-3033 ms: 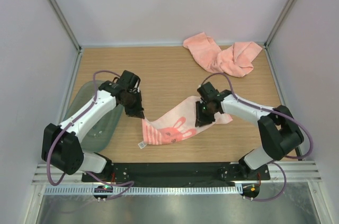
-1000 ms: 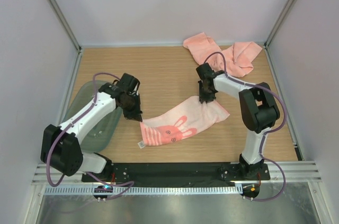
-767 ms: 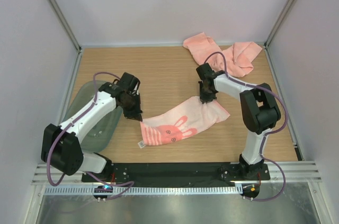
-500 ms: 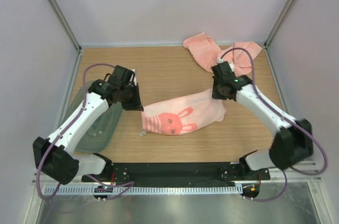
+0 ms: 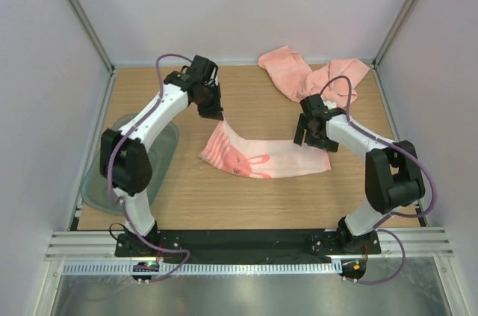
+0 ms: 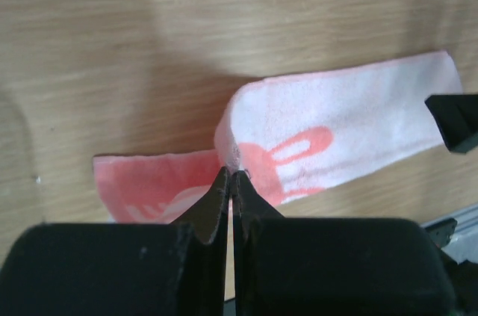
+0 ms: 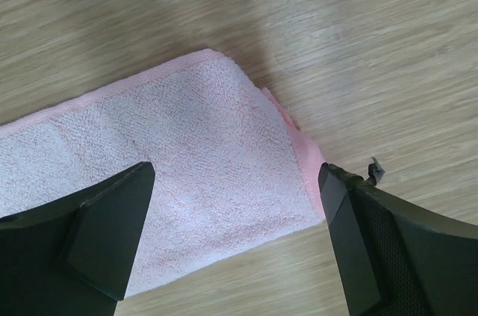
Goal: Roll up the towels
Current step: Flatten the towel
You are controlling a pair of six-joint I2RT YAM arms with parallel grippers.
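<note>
While laying out the soft, fuzzy white terry towel (image 5: 284, 159) with the pink bunny print as a long folded strip, pinching one lifted corner tight in the black left gripper (image 5: 216, 116). Holding the black right gripper (image 7: 231, 211) wide open, over the strip's other end. Looks like the flattening step, not yet the rolling. Next: drop the corner flat, then curl a short end over and roll. Floppy cloth, smooth wooden table (image 5: 246, 204).
</note>
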